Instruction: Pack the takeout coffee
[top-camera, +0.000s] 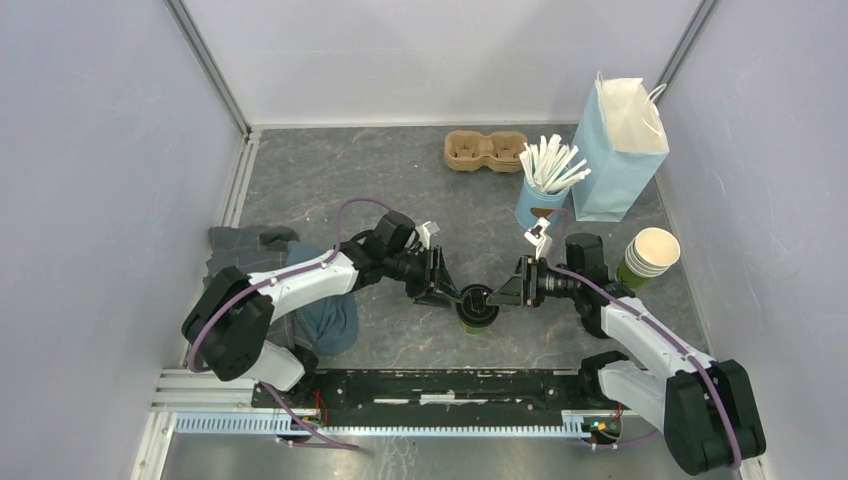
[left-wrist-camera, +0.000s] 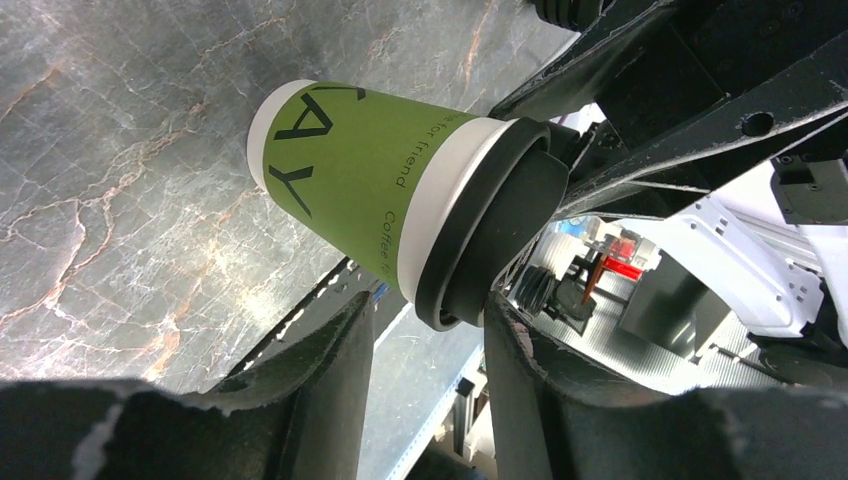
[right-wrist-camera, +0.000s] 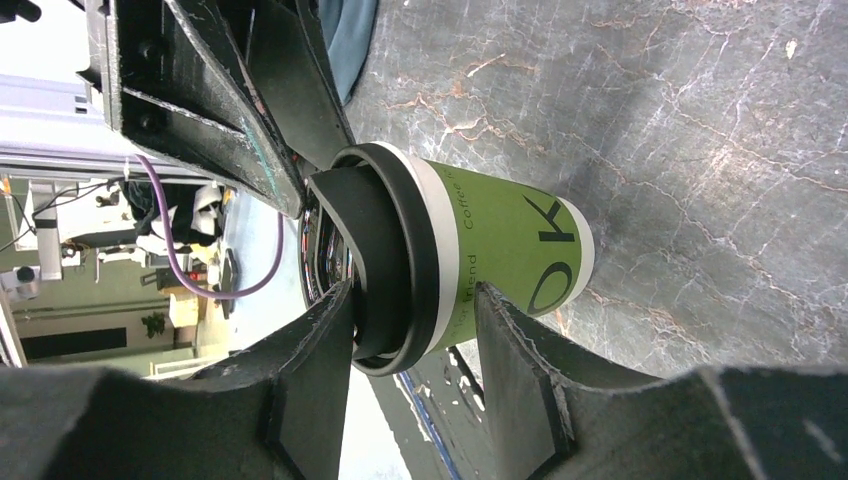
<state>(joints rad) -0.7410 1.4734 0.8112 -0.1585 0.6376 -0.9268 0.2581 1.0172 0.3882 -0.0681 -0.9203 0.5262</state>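
Seen from above, a crumpled dark cloth (top-camera: 330, 318) lies at 8 o'clock on the grey marbled table (top-camera: 340, 180), partly under the left arm. That arm reaches toward 3 o'clock, and the left claw (top-camera: 447, 290) meets the takeout coffee (top-camera: 477, 306) from the 9 o'clock side. In its own wrist view the claw is half spread across the black lid's edge. One finger (left-wrist-camera: 510, 370) touches the lid and a sliver of gap shows beside the other, so I cannot tell whether it pinches.

The takeout coffee stands upright on the table just toward 6 o'clock from the middle, between the two claws, with its lid on. Well beyond it, at 12 o'clock, sits a brown cardboard cup carrier (top-camera: 485, 150).

The right claw (top-camera: 508, 285) comes in from 3 o'clock. Its wrist view shows one finger (right-wrist-camera: 320, 370) against the lid's top and the other against the cup wall just under the white rim, pinching the cup's top edge.

At 1 o'clock a light-blue cup of white sticks (top-camera: 540, 200) stands just beside a taller light-blue paper bag (top-camera: 615, 160). At 3 o'clock is a stack of green cups (top-camera: 650, 255), near the right arm.
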